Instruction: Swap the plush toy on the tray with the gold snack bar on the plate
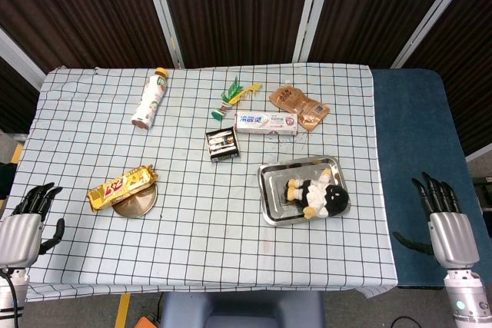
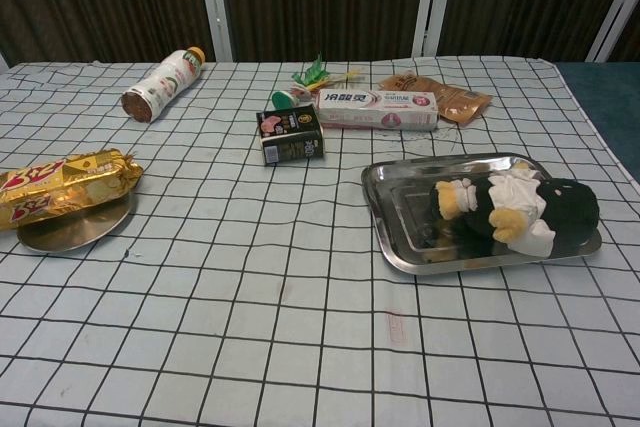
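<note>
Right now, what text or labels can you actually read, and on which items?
Gold snack bar: large red characters, not legible.
Toothpaste box: blue Chinese characters, too blurred to quote.
Small dark carton: print too small.
Bottle: label unreadable.
Brown packets: nothing legible.

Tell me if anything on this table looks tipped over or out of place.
The bottle at the far left lies on its side rather than standing. The gold snack bar overhangs its small plate instead of sitting squarely on it. Nothing looks spilled or damaged.
</note>
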